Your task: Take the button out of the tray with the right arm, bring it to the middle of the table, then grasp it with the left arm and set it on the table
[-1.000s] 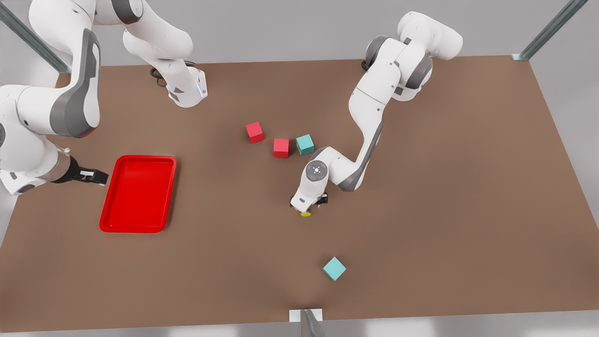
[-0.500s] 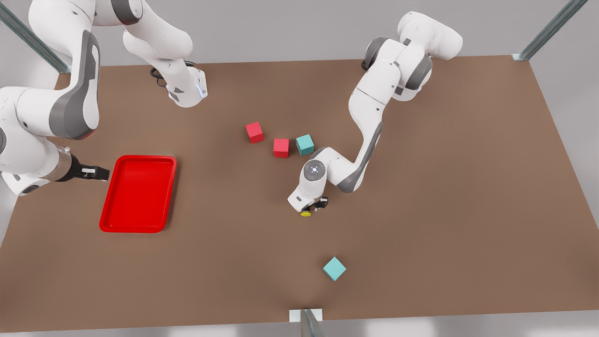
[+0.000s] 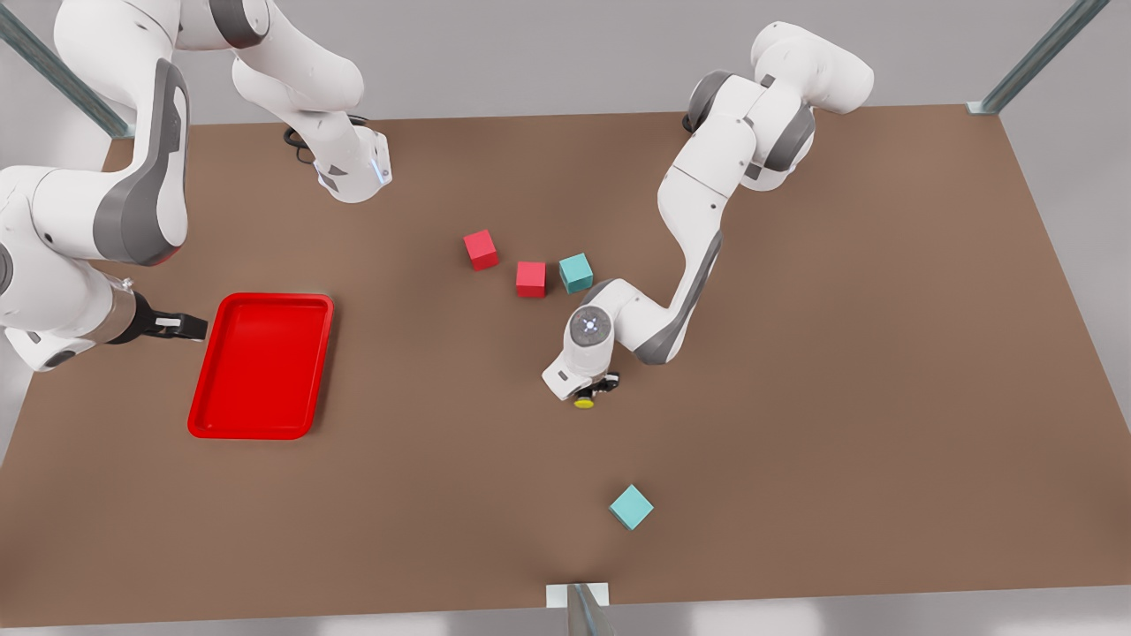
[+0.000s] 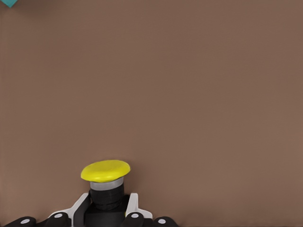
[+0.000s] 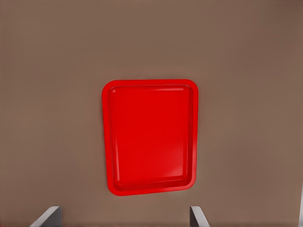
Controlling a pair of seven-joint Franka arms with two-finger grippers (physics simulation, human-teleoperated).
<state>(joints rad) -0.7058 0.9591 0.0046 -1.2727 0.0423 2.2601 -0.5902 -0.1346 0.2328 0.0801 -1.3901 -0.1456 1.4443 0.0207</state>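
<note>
The left end effector [image 3: 590, 389] sits low over the middle of the brown bench [image 3: 839, 371], its fingers closed narrowly on the black body of the button [image 3: 583, 403], whose round yellow cap pokes out just beyond the fingertips on the near side. In the left wrist view the button [image 4: 105, 182] stands between the two finger pads [image 4: 131, 204], with the cap clear above them and plain bench surface behind; whether the button's base touches the bench cannot be told. The right end effector [image 3: 181, 328] hangs at the front view's left, just beside the far left corner of the red tray [image 3: 262, 366] and not touching it, waiting; its fingers are spread wide (the right wrist view shows the two tips [image 5: 47, 216] set well apart at the edge of the picture, with the tray [image 5: 149, 136] lying flat between and beyond them). Two red cubes [image 3: 481, 249] [image 3: 530, 278] and a teal cube [image 3: 575, 272] lie in a loose row just far of the left arm's wrist, and a second teal cube [image 3: 631, 507] rests near the bench's near edge, well apart from the button.
</note>
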